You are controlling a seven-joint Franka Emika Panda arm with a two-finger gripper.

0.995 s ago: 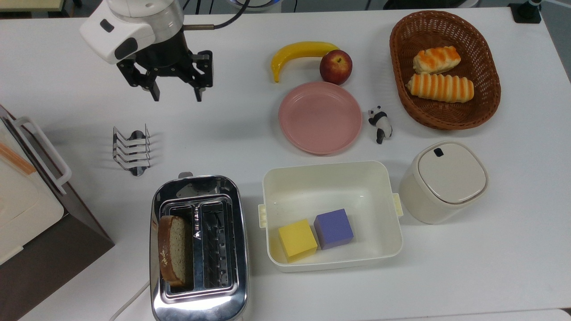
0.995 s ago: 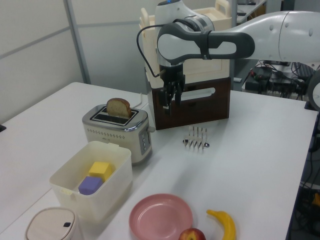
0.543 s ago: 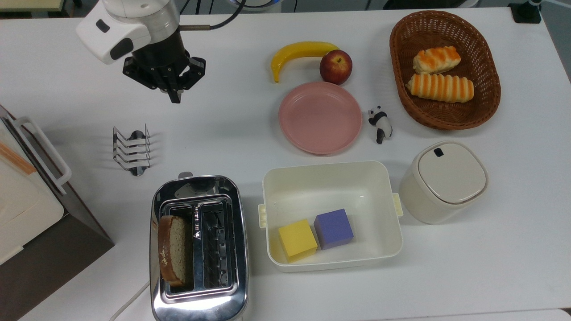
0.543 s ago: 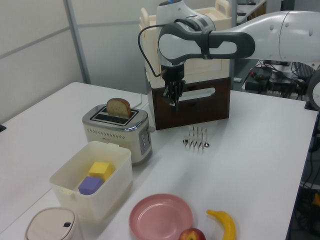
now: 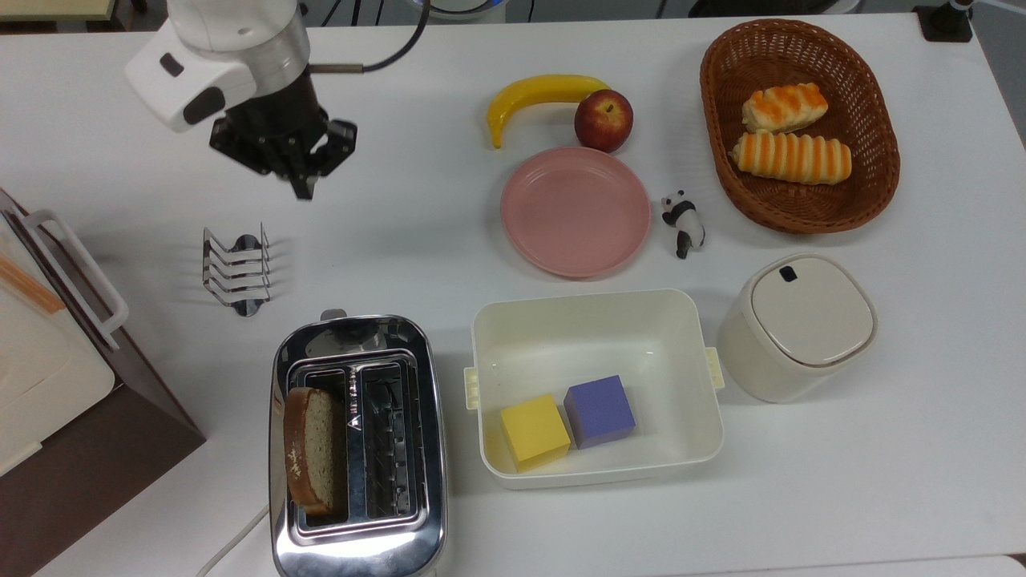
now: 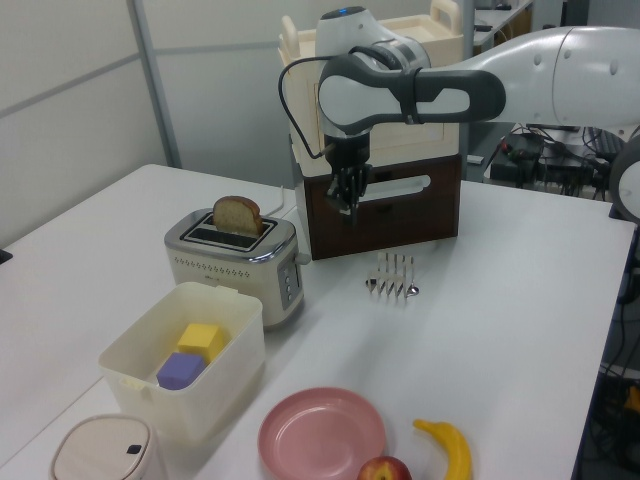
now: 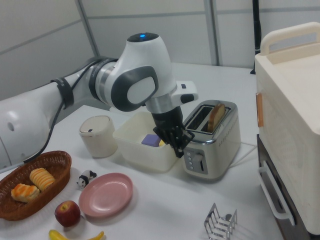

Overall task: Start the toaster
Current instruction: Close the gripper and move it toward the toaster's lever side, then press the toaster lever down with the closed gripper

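The chrome two-slot toaster (image 5: 401, 449) stands near the front edge in the top view, with a bread slice (image 5: 311, 461) upright in its left slot. Its small lever knob (image 5: 333, 314) sticks out of the end that faces the toast rack. My gripper (image 5: 304, 191) hangs shut and empty above the table, well beyond that end toward the top view's upper left. In the left view the gripper (image 6: 352, 208) is higher than the toaster (image 6: 235, 265) and to its right. In the right view the gripper (image 7: 180, 151) hovers in front of the toaster (image 7: 212, 145).
A wire toast rack (image 5: 236, 270) stands left of the line between gripper and toaster in the top view. A brown-and-cream appliance (image 5: 48, 377) fills the top view's left edge. A white bin (image 5: 625, 336) with two cubes sits beside the toaster. Beyond it are a pink plate (image 5: 575, 211), banana (image 5: 537, 94), apple (image 5: 603, 120), basket (image 5: 717, 120) and lidded canister (image 5: 797, 324).
The gripper's fingers went from wide open to shut. The hand shifted slightly toward the top view's lower left and turned a little.
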